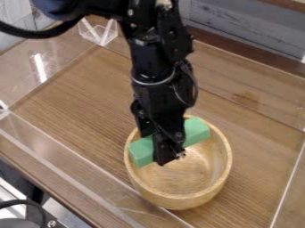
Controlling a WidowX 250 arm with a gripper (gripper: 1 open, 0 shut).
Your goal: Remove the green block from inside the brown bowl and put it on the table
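Observation:
The brown bowl [179,189] sits on the table [95,98] near the front right. Inside it the green block [197,134] lies tilted, one end near the left rim, the other toward the far rim. My black gripper [168,153] points straight down into the bowl and is shut on the middle of the green block, hiding its centre. The block's two ends show on either side of the fingers.
Clear acrylic walls [48,62] ring the tabletop, one close to the bowl's front left. Open wood surface lies left of and behind the bowl. The arm's black body [155,53] rises above the bowl.

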